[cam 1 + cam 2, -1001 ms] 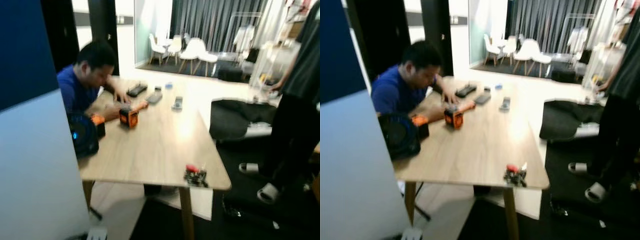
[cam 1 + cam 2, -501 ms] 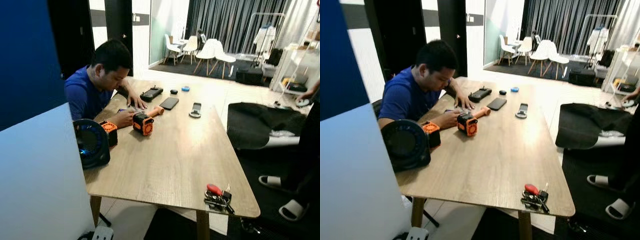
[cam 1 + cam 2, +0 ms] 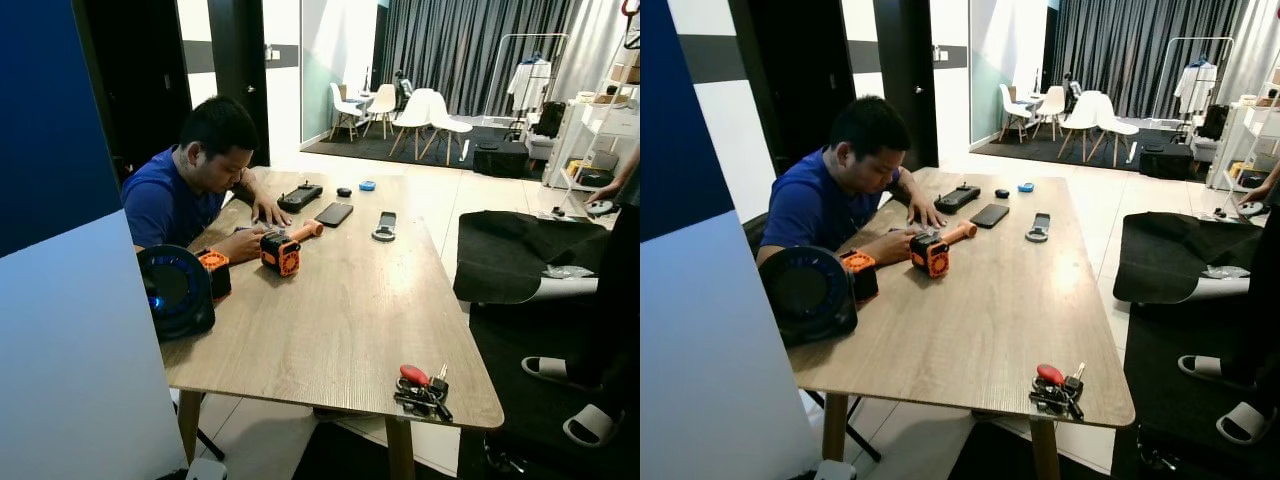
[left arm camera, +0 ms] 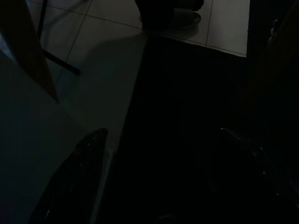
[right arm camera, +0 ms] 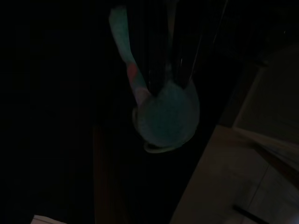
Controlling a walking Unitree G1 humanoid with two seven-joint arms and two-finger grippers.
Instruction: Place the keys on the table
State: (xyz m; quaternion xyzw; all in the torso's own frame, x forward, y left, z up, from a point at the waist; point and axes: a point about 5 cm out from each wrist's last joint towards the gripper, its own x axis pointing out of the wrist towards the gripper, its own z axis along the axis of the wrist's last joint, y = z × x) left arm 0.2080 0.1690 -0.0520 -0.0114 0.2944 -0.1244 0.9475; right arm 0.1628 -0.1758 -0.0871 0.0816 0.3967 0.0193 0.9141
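A bunch of keys with a red tag lies on the wooden table, close to its near right corner. In the dark right wrist view, my right gripper hangs low with its two fingers close together on a soft teal keyring thing, whose strap runs alongside. Any keys on it are hidden in the dark. In the left wrist view my left gripper hangs idle over the floor, its fingers wide apart with nothing between them.
A person in a blue shirt sits at the table's left side, working with an orange tool. A round black speaker, phones and remotes lie there too. A blue-and-white panel stands at my left. Another person's legs stand at the right.
The camera has steadied and the picture has sharpened; the table and keys have shifted slightly in the frame. The keys on the table have not moved.
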